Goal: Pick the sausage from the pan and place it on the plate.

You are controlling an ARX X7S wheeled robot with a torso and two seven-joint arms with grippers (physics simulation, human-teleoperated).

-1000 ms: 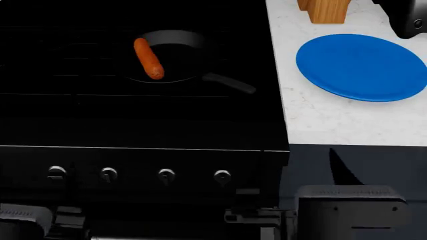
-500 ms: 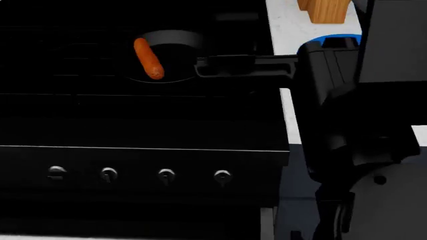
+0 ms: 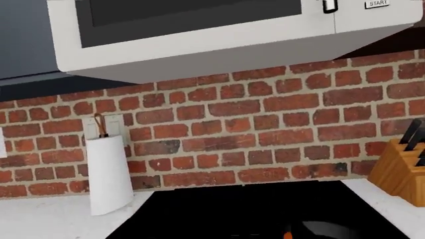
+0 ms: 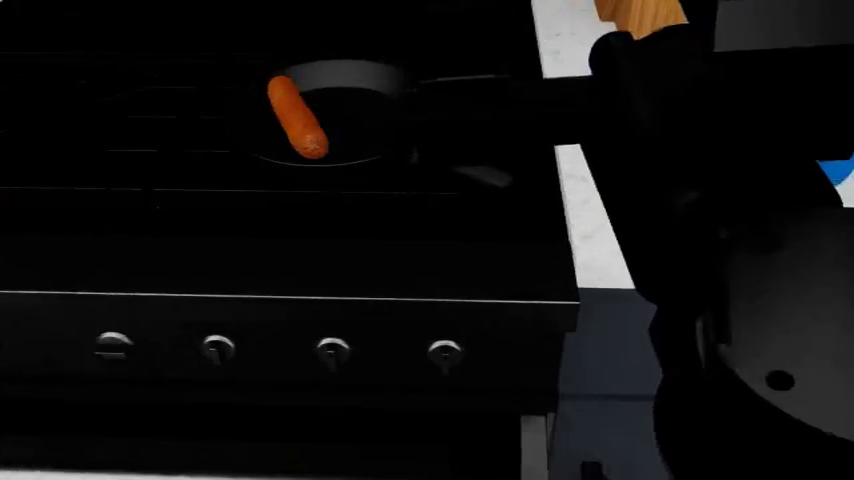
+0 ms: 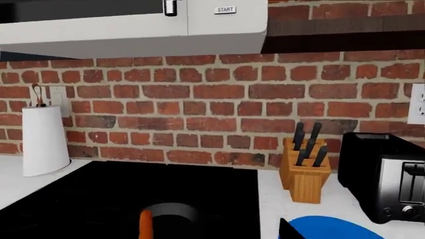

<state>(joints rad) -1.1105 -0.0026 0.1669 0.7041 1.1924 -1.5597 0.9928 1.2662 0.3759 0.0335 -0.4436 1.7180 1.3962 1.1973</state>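
Since half a second ago the right arm (image 4: 694, 200) has swung further across the head view, now hiding nearly all of the plate (image 4: 838, 172), of which only a blue sliver shows; the sausage (image 4: 296, 116) has not shifted. It lies slanted inside the left part of the pan (image 4: 350, 110), on the dark stove surface (image 4: 267, 230), so it should be easy to reach from above. The arm stretches from the lower right up and leftward toward the pan, raised well above it, judging from the right wrist view looking out at the brick wall (image 5: 219, 104) and knife block (image 5: 304, 174). Neither tool shows; I cannot tell whether they are released or clenched
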